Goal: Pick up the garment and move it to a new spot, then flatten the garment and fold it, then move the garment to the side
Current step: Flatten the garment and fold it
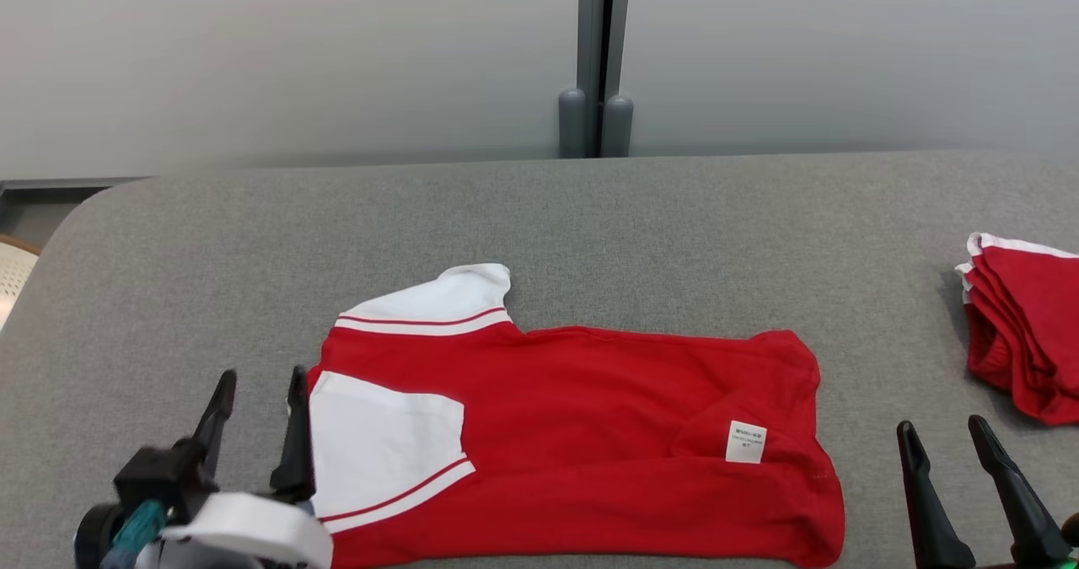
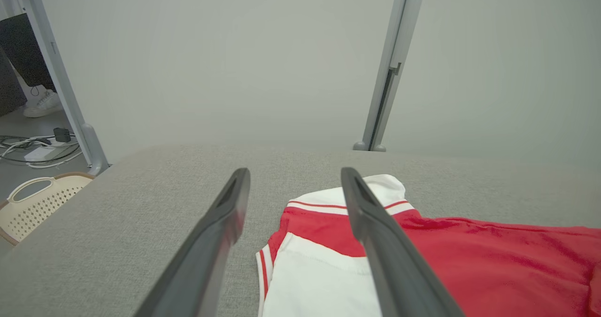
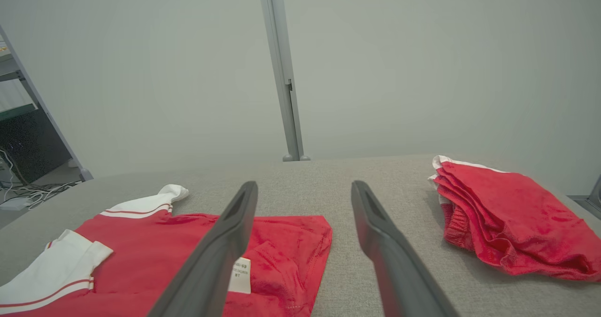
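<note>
The garment point(image 1: 590, 426) is a red shirt with white, red-striped sleeves, lying flat and folded on the grey padded table point(image 1: 539, 215). A white label sits near its right end. It also shows in the left wrist view as the garment point(image 2: 469, 260) and in the right wrist view as the garment point(image 3: 155, 251). My left gripper point(image 1: 261, 379) is open at the shirt's left edge, one finger beside the white sleeve, holding nothing. My right gripper point(image 1: 942, 430) is open to the right of the shirt, apart from it. The left gripper point(image 2: 296, 176) and right gripper point(image 3: 305, 188) show spread fingers.
A pile of folded red clothes point(image 1: 1024, 333) lies at the table's right edge, also seen as the pile point(image 3: 507, 218). A grey partition wall with a post point(image 1: 596, 55) stands behind the table. A cream perforated basket point(image 2: 33, 204) sits on the floor off the left end.
</note>
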Controlling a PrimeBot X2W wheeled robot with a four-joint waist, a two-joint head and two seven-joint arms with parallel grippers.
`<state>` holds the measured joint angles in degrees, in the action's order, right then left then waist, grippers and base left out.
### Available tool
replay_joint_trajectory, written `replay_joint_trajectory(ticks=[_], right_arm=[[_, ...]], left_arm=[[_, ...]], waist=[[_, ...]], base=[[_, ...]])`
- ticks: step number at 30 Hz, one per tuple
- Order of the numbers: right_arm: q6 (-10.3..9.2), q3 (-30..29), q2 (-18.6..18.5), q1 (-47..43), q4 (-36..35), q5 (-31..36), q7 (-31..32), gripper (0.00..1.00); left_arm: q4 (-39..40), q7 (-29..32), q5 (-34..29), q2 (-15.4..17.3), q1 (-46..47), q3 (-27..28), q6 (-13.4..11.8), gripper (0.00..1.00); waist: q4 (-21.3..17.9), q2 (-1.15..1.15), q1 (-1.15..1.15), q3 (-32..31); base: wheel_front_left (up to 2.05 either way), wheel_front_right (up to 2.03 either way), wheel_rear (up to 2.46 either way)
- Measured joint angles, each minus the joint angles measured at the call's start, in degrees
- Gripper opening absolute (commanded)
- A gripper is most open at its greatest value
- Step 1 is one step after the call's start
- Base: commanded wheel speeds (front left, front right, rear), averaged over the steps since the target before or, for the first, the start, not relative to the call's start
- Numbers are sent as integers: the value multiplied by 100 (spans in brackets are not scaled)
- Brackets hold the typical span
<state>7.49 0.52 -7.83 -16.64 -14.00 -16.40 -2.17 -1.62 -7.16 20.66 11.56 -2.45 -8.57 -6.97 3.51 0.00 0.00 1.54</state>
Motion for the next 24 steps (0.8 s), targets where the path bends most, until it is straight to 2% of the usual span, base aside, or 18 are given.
replay_joint_trajectory(ticks=[5,11,12,18,23,24], right_arm=[[1,101,-53,249,-65,-15,33,100],[0,347,-169,753,-22,-82,43,100],[0,347,-169,753,-22,-82,43,100],[1,513,-193,1070,157,-154,-37,100],[1,548,-186,1174,286,-185,-98,100],[0,539,-187,1195,318,-196,-112,100]], left_arm=[[-613,450,80,-225,1349,-485,456,100],[-2342,956,266,-420,3014,-762,1009,100],[-2342,956,266,-420,3014,-762,1009,100],[-4201,1194,378,-343,4109,-816,1254,100],[-5364,1372,497,-250,4691,-784,1321,100],[-5532,1438,502,-233,4792,-812,1346,14]], waist=[[-18,0,0,368],[-224,0,0,975],[-224,0,0,975],[-594,0,0,1479],[-859,0,0,1775],[-893,0,0,1814]], base=[[0,0,0],[0,0,0],[0,0,0],[0,0,0],[0,0,0],[0,0,0]])
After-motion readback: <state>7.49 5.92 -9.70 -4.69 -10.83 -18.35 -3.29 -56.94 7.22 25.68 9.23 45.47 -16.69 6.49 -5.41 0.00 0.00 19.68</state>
